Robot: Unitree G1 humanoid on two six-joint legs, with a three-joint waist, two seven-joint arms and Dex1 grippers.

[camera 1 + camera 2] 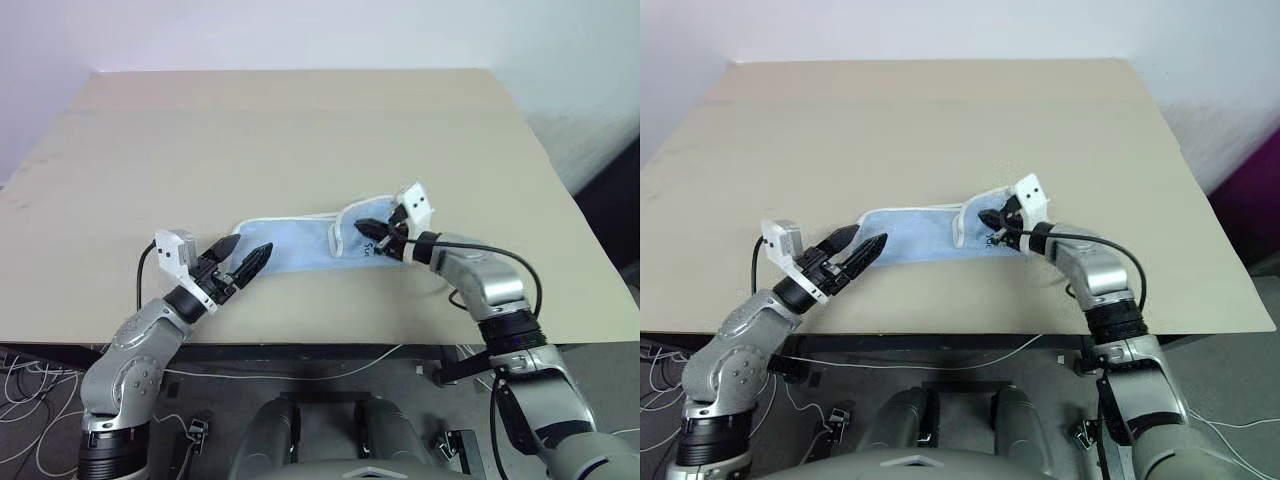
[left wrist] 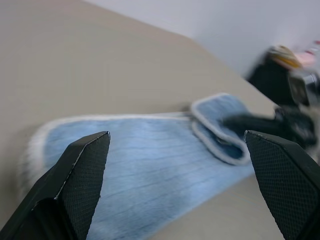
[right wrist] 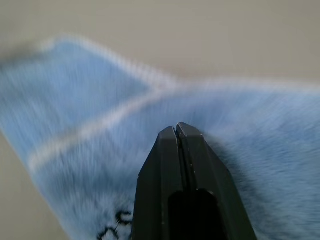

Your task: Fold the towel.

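Right gripper (image 1: pixel 372 232) sits at the right end of the towel (image 1: pixel 290 246), fingers pressed together; the right wrist view shows the two black tips closed flush with blue terry cloth all round them, but whether any cloth is actually pinched between them cannot be told. Towel lies as a narrow band near the front edge of the table (image 1: pixel 300 130), long axis running left to right, with its right end already turned back over itself so the white piped edging forms a small loop-shaped flap. A dark print shows on the cloth just under the right fingers. Left gripper (image 1: pixel 243 258) hovers at the towel's left end, jaws spread wide, tips over the cloth rather than on it as far as the head views show. Judgement: step in hand is pressing or smoothing the folded right end where it lies. To do it well, keep the fingers shut on top of the flap; press only enough to flatten it, travel along the long axis, and let the left gripper pin the left end so the band does not slide. Risk: a grip on piping alone may slip.
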